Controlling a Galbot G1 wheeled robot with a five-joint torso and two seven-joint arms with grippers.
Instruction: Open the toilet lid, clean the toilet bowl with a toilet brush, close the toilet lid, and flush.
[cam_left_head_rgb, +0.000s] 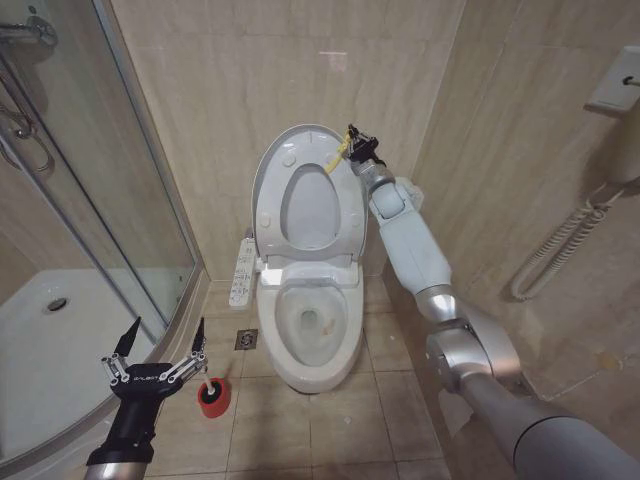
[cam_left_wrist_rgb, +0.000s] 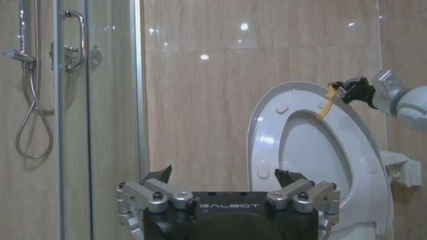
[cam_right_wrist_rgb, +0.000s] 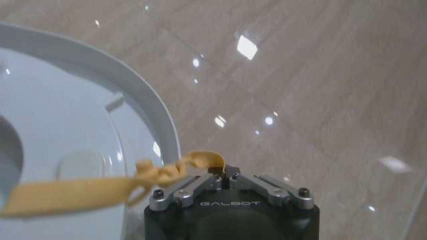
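I see the toilet lid (cam_left_head_rgb: 272, 175) standing upright against the wall, seat raised with it, above the open toilet bowl (cam_left_head_rgb: 312, 335). My right gripper (cam_left_head_rgb: 352, 142) is pinched closed on the yellow ribbon (cam_left_head_rgb: 337, 157) at the lid's top edge. My left gripper (cam_left_head_rgb: 158, 345) hovers spread open above the red holder cup (cam_left_head_rgb: 213, 397).

floor (cam_left_head_rgb: 390, 400): beige tiles | on it: toilet bowl (cam_left_head_rgb: 318, 365), red holder cup (cam_left_head_rgb: 213, 397), drain (cam_left_head_rgb: 246, 340)
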